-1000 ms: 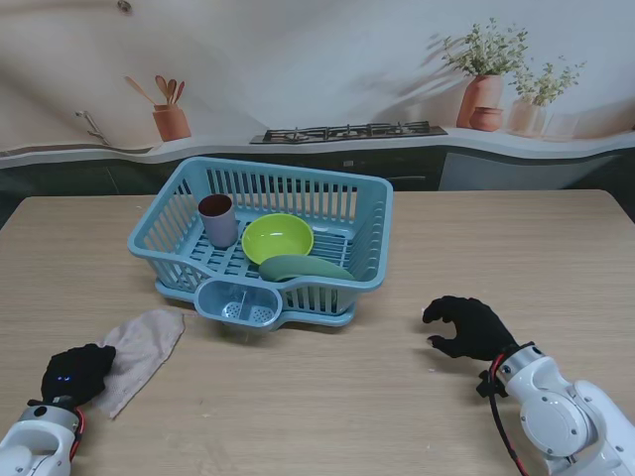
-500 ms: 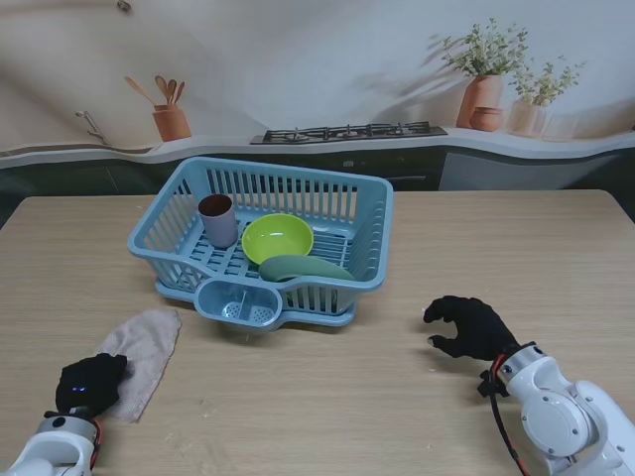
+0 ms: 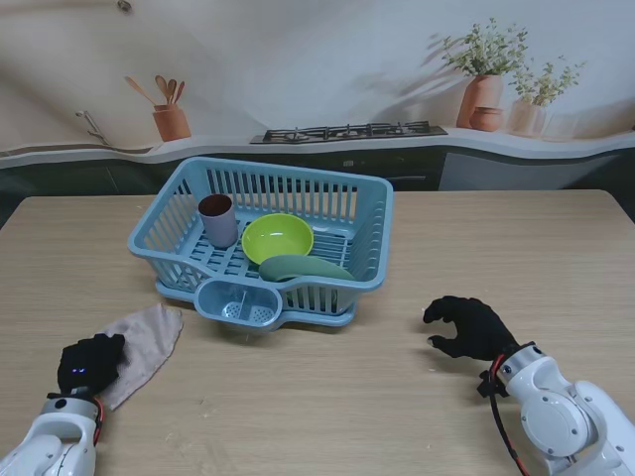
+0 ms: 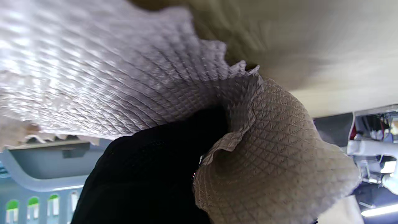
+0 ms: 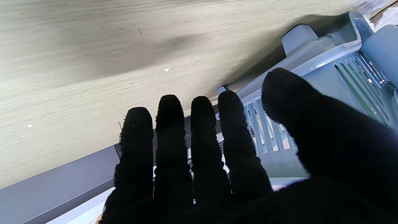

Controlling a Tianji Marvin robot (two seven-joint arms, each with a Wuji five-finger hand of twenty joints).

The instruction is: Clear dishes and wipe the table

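Note:
A beige cloth (image 3: 144,338) lies on the wooden table (image 3: 327,397) at the near left, and my left hand (image 3: 89,363) is shut on its near end. The left wrist view is filled by the bunched cloth (image 4: 161,84) over my black glove (image 4: 149,174). My right hand (image 3: 468,327) hovers half open above the table at the near right, fingers curled and holding nothing; its fingers (image 5: 199,146) spread before the rack's side (image 5: 326,74). The blue dish rack (image 3: 367,213) holds a brown cup (image 3: 217,219), a lime bowl (image 3: 278,238) and a green plate (image 3: 303,268).
The rack has a small cutlery pocket (image 3: 238,302) on its near side. Beyond the table's far edge runs a counter with a stove (image 3: 347,131), a utensil pot (image 3: 171,121) and potted plants (image 3: 486,84).
My left hand dragged the cloth slightly right and a little nearer to me, then pushed it back out. The right hand has stayed still.

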